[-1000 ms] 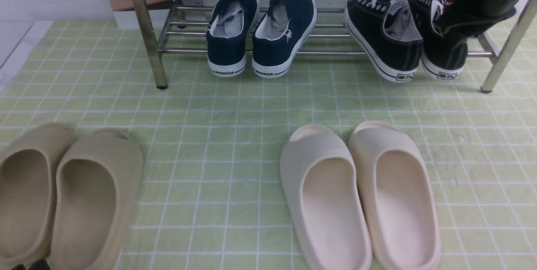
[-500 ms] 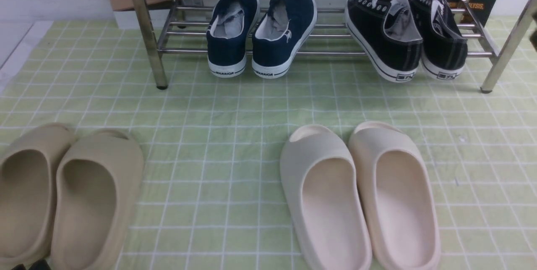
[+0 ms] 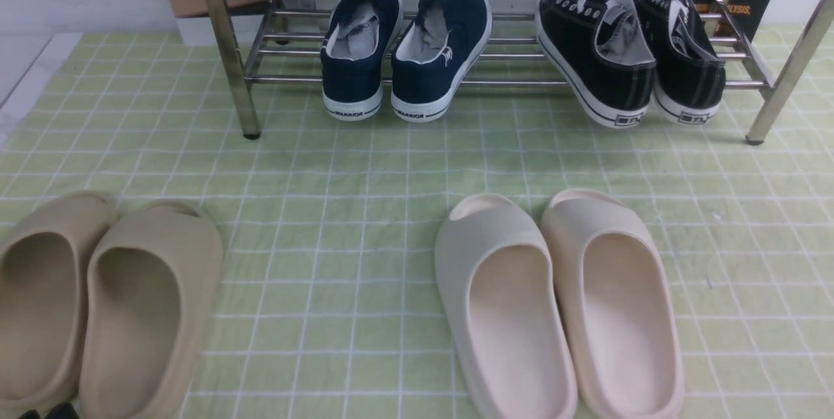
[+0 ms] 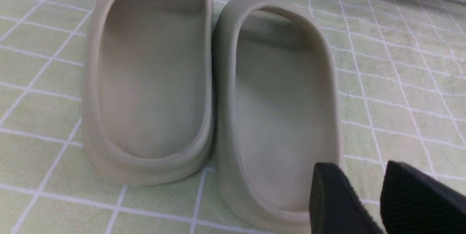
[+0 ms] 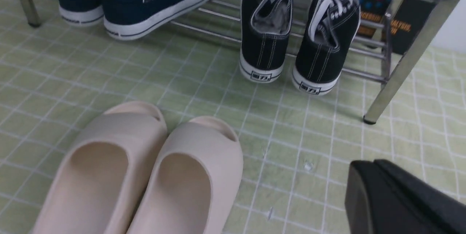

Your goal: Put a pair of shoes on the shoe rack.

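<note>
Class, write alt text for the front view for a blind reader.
Black canvas sneakers sit on the right of a low chrome shoe rack, heels toward the camera, beside navy slip-ons. On the green checked cloth in front lie tan slides, left, and cream slides, right.

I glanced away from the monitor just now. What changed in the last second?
The right gripper, which was down over the right-hand black sneaker on the shoe rack, has pulled back out of the front view. That sneaker, its mate, the navy slip-ons, cream slides and beige slides stayed put.

sneakers [image 3: 596,57] on rack's [image 3: 225,47] right end, slip-ons [image 3: 443,47] leftward, slides [image 3: 502,302] in front
</note>
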`<state>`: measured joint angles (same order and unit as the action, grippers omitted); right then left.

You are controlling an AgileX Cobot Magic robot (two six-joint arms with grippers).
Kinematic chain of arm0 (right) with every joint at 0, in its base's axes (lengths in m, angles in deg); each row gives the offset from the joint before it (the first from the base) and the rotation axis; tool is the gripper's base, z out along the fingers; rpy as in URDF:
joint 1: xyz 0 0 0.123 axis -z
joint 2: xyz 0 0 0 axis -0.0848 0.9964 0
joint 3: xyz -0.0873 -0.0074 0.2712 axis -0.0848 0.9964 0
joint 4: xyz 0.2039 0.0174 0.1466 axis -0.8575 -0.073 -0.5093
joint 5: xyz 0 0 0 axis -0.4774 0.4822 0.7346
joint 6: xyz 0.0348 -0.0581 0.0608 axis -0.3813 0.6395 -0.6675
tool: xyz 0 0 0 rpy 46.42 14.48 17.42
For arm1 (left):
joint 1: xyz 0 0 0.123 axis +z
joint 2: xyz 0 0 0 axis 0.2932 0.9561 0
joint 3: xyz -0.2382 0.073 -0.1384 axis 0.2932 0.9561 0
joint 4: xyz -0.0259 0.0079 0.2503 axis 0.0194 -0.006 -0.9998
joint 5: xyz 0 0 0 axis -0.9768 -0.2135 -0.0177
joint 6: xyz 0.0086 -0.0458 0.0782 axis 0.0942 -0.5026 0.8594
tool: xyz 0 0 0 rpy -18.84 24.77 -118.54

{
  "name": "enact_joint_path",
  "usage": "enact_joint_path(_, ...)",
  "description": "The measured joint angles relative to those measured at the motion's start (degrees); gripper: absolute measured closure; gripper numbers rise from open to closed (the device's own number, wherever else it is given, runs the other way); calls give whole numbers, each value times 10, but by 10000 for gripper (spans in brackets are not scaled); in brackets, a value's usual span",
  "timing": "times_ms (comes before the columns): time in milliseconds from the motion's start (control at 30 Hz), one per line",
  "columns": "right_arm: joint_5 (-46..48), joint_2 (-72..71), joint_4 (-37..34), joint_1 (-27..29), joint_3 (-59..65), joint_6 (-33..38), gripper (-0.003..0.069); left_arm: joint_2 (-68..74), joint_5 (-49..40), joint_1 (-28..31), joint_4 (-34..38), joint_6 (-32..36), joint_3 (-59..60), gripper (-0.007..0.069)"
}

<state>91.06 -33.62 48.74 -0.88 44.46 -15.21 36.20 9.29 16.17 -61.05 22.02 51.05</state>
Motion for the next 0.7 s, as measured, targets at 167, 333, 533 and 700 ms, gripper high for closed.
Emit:
enact_joint_path(167, -12, -67, 8, 0, 53, 0, 659, 0, 0, 0, 0, 0, 0, 407)
enact_joint_path(333, -9, -105, 7, 0, 68, 0, 657, 0, 0, 0, 0, 0, 0, 403)
enact_joint_path(533, -10, -107, -6, 0, 75, 0, 655, 0, 0, 0, 0, 0, 0, 400)
enact_joint_path(700, -83, -120, -10, 0, 143, -3, 655, 0, 0, 0, 0, 0, 0, 400)
